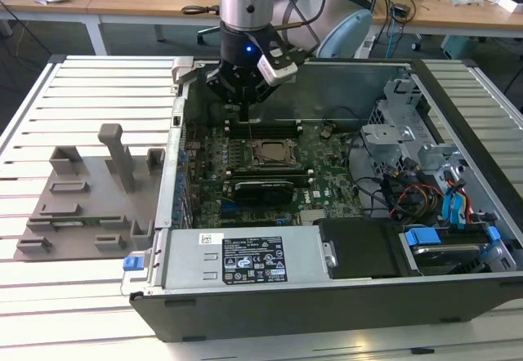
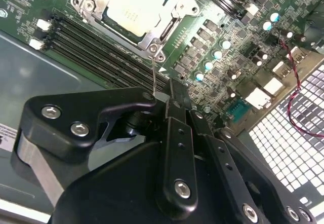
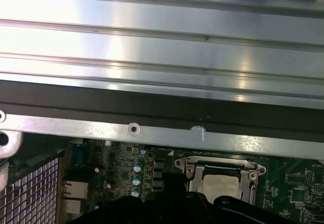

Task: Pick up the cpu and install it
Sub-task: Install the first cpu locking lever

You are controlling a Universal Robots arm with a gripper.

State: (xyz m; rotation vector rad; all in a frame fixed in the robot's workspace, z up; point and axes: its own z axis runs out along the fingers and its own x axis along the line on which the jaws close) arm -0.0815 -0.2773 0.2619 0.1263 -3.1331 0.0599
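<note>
The cpu [image 2: 129, 8] is a silvery-white square lying flat inside the metal socket frame [image 2: 159, 51] on the green motherboard; it also appears in the first wrist view [image 3: 220, 186] and in the exterior view [image 1: 268, 153]. My gripper [image 1: 245, 116] hangs inside the open computer case, just behind the socket. In the second wrist view its black fingers [image 2: 174, 127] are pressed together, so the gripper [image 2: 172, 89] is shut with nothing visibly between them. A thin wire lever [image 2: 153, 74] runs from the socket corner to the fingertips.
A grey holder plate [image 1: 90, 202] with upright posts lies on the slatted table at the exterior view's left. The case holds a labelled power supply [image 1: 245, 259] in front, and drive cages with cables [image 1: 425, 189] at the right. Memory slots [image 2: 96, 46] flank the socket.
</note>
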